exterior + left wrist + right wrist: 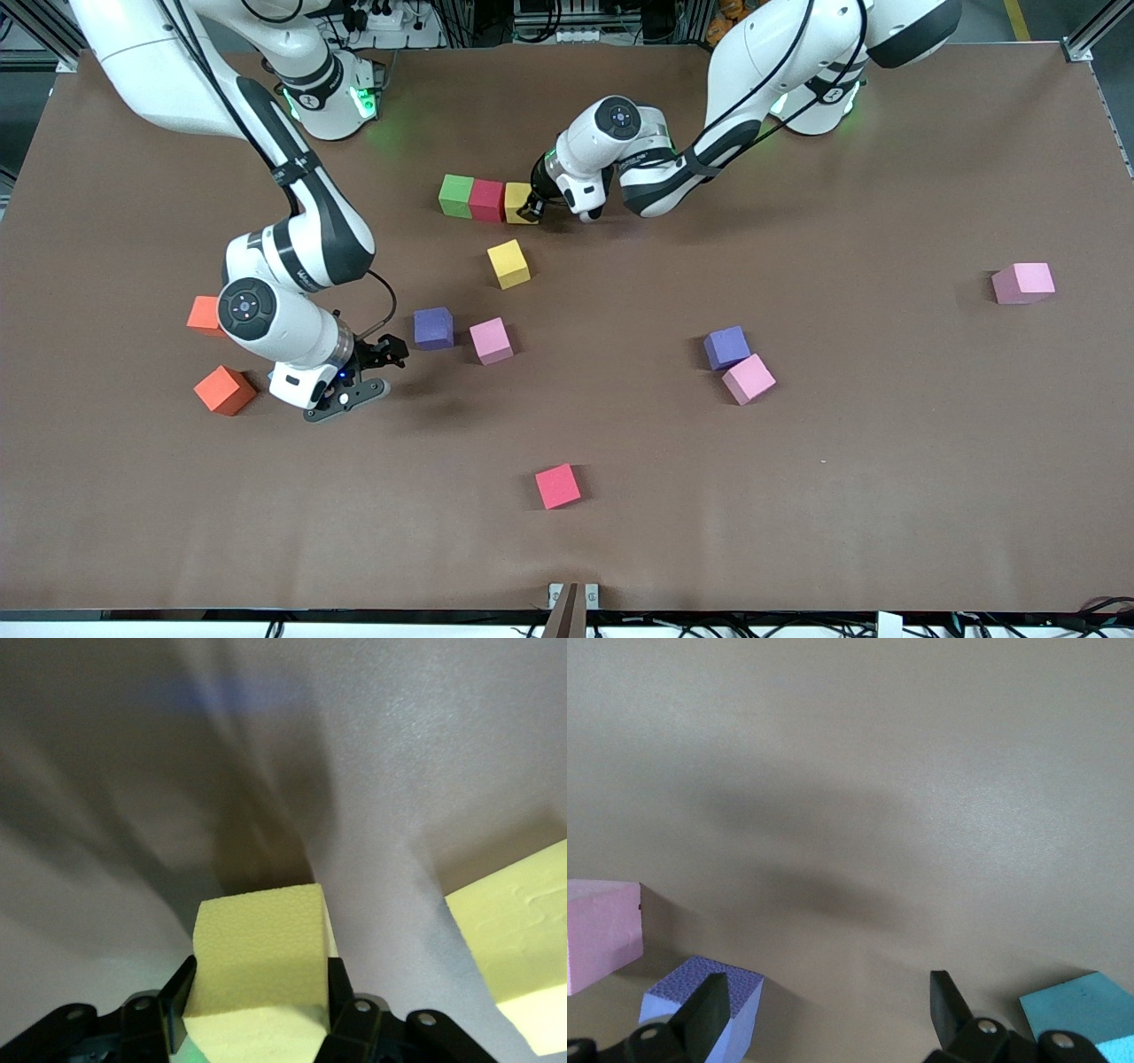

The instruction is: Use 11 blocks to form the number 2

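Jaws of the left gripper (532,211) flank the yellow cube (518,202) ending the green-red-yellow row; right gripper (383,354) gapes; other blocks remain.

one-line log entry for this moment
left gripper: around row's yellow block | right gripper: open, empty, low by purple block

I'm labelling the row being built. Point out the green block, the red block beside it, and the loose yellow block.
green block (456,195), front view, top face.
red block (486,199), front view, top face.
loose yellow block (508,263), front view, top face.
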Motion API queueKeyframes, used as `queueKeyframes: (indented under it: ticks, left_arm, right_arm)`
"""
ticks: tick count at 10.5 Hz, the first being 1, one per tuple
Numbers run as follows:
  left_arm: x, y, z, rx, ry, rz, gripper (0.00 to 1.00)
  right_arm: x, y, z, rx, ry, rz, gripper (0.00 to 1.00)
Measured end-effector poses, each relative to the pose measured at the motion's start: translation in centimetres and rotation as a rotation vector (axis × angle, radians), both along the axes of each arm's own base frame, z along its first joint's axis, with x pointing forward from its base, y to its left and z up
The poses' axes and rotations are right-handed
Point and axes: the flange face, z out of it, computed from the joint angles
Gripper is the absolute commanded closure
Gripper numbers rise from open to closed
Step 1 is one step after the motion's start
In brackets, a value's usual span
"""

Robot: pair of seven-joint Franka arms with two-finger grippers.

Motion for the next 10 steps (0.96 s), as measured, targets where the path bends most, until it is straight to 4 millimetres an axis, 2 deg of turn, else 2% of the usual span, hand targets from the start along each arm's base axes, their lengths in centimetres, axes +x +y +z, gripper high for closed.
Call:
queueKeyframes:
  ticks: [5,10]
  left_arm:
    - [0.18,-0.90,-0.02,-0.025,-0.038,-0.070,0.42]
    - [0.12,-0.84,-0.75,-0.027,-0.055,-0.119,0.42]
  right_arm:
    - [0.01,0.00,0.02,0.000,0.000,0.000,0.00]
    - [0.06,0.00,0.08,0.001,-0.002,0.000,0.00]
